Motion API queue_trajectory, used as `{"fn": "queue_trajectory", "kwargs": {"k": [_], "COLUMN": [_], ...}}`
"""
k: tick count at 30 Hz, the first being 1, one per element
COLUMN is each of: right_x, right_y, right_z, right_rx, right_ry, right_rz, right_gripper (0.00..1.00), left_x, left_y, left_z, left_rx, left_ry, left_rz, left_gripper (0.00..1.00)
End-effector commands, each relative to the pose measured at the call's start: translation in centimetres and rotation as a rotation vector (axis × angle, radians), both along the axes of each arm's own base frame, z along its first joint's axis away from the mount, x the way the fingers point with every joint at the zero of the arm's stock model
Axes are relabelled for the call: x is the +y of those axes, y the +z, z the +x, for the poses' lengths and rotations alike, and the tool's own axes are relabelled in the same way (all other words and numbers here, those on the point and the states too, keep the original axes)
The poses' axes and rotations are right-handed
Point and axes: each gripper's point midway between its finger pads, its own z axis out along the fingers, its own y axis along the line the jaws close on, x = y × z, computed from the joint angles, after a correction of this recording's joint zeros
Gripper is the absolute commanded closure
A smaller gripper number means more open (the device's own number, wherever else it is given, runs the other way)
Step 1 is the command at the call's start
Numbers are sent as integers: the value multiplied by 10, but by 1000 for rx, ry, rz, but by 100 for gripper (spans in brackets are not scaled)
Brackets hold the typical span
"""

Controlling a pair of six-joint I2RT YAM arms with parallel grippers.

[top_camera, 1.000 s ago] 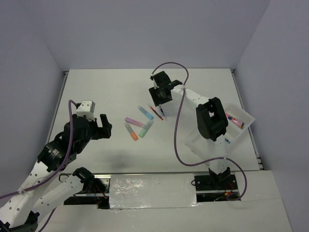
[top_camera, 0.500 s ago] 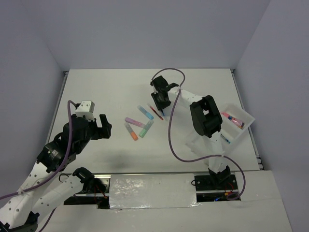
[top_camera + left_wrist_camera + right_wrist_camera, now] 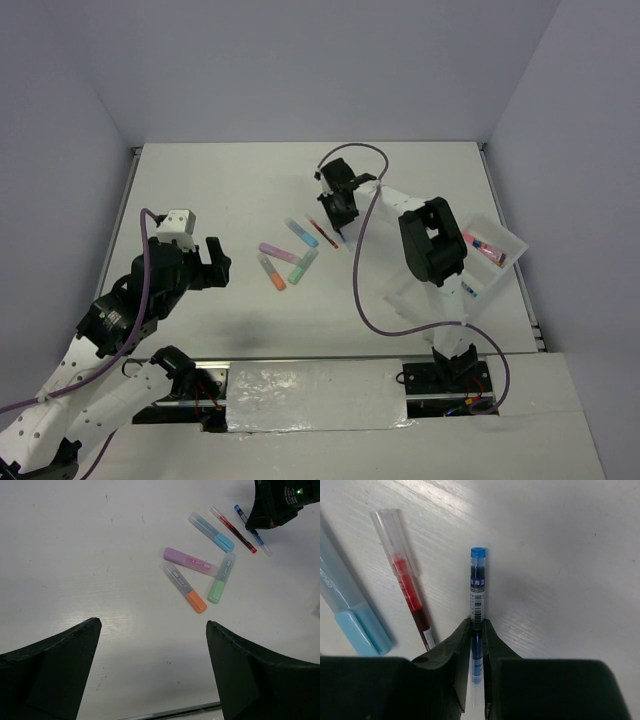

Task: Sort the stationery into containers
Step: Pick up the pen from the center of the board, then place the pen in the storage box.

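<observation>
The blue pen [image 3: 477, 592] is lying on the white table [image 3: 220, 190] just right of the red pen [image 3: 406, 587], and I am watching the right claw [image 3: 476, 632] pinching it toward its lower end. Over the last second the arm has been coming down onto it, and the black fingers [image 3: 451, 647] have been drawing in from a wide spread until they are pressing on either side of the barrel. To my eye the pickup is now getting under way, though the pen is not yet looking lifted. The tray [image 3: 512, 240] is waiting well off to the right, with a pink tube [image 3: 487, 249] already lying in one of its sections. The pen is a thin, smooth, clear cylinder carrying dark ink and a barcode label, so I am judging it liable to roll or swivel in so narrow a grip. The blue highlighter [image 3: 211, 531], purple highlighter [image 3: 190, 561], green highlighter [image 3: 220, 579] and orange highlighter [image 3: 186, 587] are lying close by, all stubby frosted pastel plastic. The left claw [image 3: 150, 675] is hanging spread wide, holding nothing, apart from them.
</observation>
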Motion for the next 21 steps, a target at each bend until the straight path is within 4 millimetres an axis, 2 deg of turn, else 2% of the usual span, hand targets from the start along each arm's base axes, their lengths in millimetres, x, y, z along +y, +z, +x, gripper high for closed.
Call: {"fn": "queue_trajectory", "kwargs": {"k": [1, 2, 4, 5, 6, 7, 8, 9, 10, 11, 12, 13, 14, 15, 18, 19, 21], "right_x": [-14, -15, -22, -25, -37, -48, -64, -83, -97, -119, -146, -164, -184, -212, -249, -267, -285], "right_y": [17, 30, 43, 69, 79, 81, 108, 102, 107, 125, 112, 112, 123, 113, 121, 123, 131], "right_z": [-5, -6, -10, -10, -11, -20, -22, -34, -41, -48, -61, -70, -76, -87, -102, -105, -114], "right_rx": [-10, -27, -52, -101, -133, -139, -209, -200, -212, -252, -216, -207, -235, -201, -242, -250, -283], "right_ry": [23, 32, 37, 37, 15, 19, -12, -16, -31, -69, -98, -130, -179, -238, -351, -419, -501], "right_rz": [6, 33, 26, 42, 9, -25, -57, -112, -146, -186, -238, -265, -282, -302, -309, -307, -294], "right_gripper": [100, 100, 100, 100, 100, 100, 100, 100, 100, 100, 100, 100, 100, 100, 100, 100, 100], "left_x": [1, 1, 1, 1, 1, 1, 1, 1, 1, 1, 0, 0, 0, 0, -2, -4, -5], "left_y": [9, 9, 9, 10, 10, 10, 10, 10, 10, 10, 11, 11, 11, 10, 9, 8, 8], "left_z": [4, 4, 4, 4, 4, 4, 4, 4, 4, 4, 4, 4, 3, 4, 4, 4, 5], "left_rx": [-43, -40, -43, -44, -44, -44, -47, -46, -46, -45, -49, -48, -49, -48, -42, -36, -34], "left_ry": [6, 6, 6, 6, 7, 7, 4, 6, 5, 2, 1, 0, -4, -3, -14, -18, -21], "left_rz": [-5, -4, -5, -6, -6, -6, -7, -8, -9, -7, -10, -11, -11, -9, -7, -6, -6], "left_gripper": [1, 1, 1, 1, 1, 1, 1, 1, 1, 1, 1, 1, 1, 1, 1, 1, 1]}}
